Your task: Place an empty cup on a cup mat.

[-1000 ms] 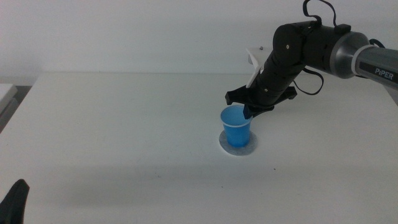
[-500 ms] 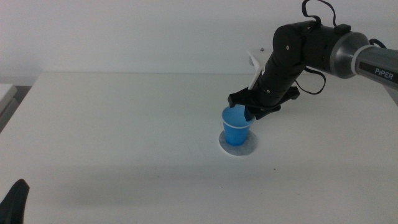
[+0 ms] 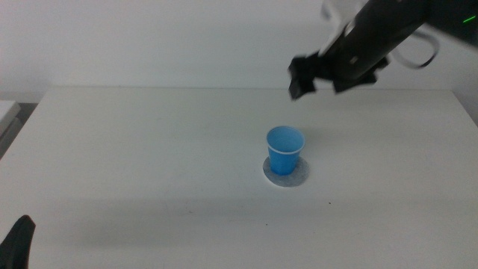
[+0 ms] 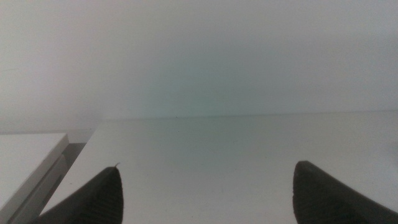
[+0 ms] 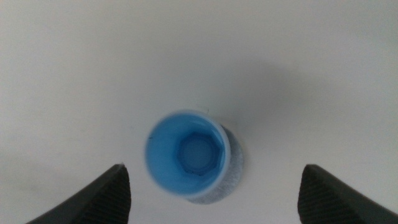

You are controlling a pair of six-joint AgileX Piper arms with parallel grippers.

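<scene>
Since half a second ago, the right end effector [image 3: 323, 78] has let go of the small bright blue plastic cup [image 3: 285, 149] and risen high above it; it appears blurred. Its dark jaws are spread wide, with nothing between them. This cup stands upright and empty on the flat round grey mottled cup mat [image 3: 287, 175], near the middle of the white table [image 3: 134, 157]. From above, part of the mat [image 5: 231, 182] shows beside the cup [image 5: 188, 152]. Left end effector [image 3: 16, 243] waits at the near left corner, jaws spread
</scene>
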